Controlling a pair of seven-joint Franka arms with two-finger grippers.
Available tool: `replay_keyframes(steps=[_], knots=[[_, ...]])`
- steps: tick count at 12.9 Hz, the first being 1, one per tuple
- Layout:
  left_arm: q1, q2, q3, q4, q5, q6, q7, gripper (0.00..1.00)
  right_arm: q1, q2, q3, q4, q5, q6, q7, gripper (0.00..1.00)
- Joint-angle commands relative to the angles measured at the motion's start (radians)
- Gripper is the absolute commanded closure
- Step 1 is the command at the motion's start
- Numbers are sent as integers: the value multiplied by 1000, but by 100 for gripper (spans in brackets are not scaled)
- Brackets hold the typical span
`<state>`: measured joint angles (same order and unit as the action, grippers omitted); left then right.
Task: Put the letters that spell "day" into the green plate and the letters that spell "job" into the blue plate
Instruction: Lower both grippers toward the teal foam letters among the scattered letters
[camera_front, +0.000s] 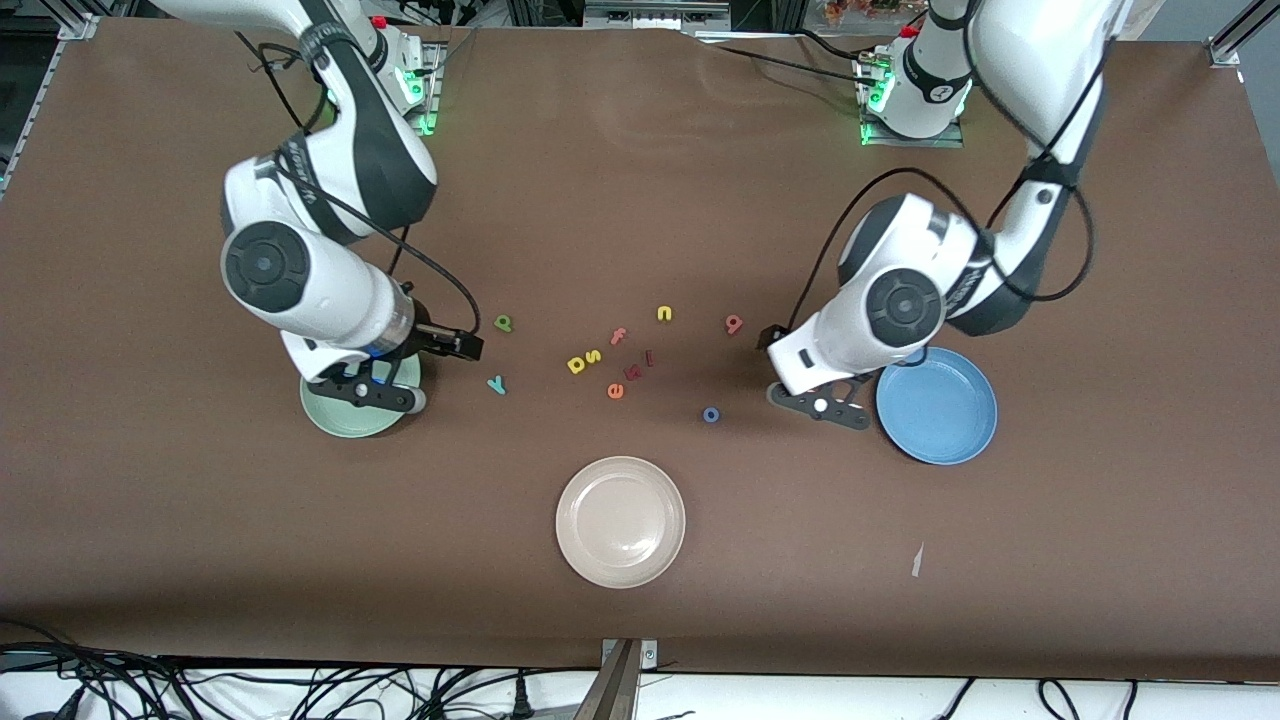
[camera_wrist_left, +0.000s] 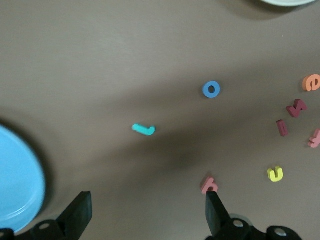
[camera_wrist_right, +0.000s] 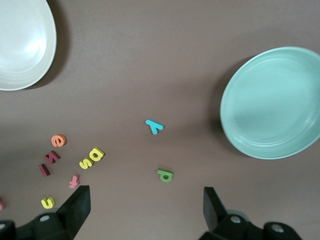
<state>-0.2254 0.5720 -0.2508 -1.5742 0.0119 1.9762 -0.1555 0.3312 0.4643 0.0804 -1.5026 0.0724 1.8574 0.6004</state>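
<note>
Beige-white plate (camera_front: 620, 521) sits nearest camera | blue o (camera_front: 711, 414), teal j (camera_wrist_left: 143, 129), pink b (camera_front: 734, 323), yellow D (camera_front: 576, 364), green a (camera_front: 504, 322), teal Y (camera_front: 497, 384) all on table, farther from camera than it | green plate (camera_wrist_right: 272, 102), blue plate (camera_front: 937, 405) empty | left gripper (camera_wrist_left: 147, 212) splayed wide beside blue plate | right gripper (camera_wrist_right: 145, 209) wide over green plate's edge

The surface (camera_front: 640, 200) is plain brown. The green plate (camera_wrist_right: 272, 102) is pale mint, the blue plate (camera_front: 940, 405) sky blue, a third plate (camera_front: 620, 520) beige-white. The Y (camera_wrist_right: 154, 126) is teal, the D (camera_wrist_right: 96, 154) yellow, the o (camera_wrist_left: 211, 89) blue, the e (camera_wrist_right: 58, 140) orange.
</note>
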Motion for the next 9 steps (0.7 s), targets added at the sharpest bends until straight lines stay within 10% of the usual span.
replay_keyframes(steps=[1,9], knots=[[-17,67,13,20,-1,33,-7,0,37,65,-11,16,-2,55,32,0],[-28,189,16,-15,154,239,-7,0,38,7,2,-368,-144,465,-120,0]])
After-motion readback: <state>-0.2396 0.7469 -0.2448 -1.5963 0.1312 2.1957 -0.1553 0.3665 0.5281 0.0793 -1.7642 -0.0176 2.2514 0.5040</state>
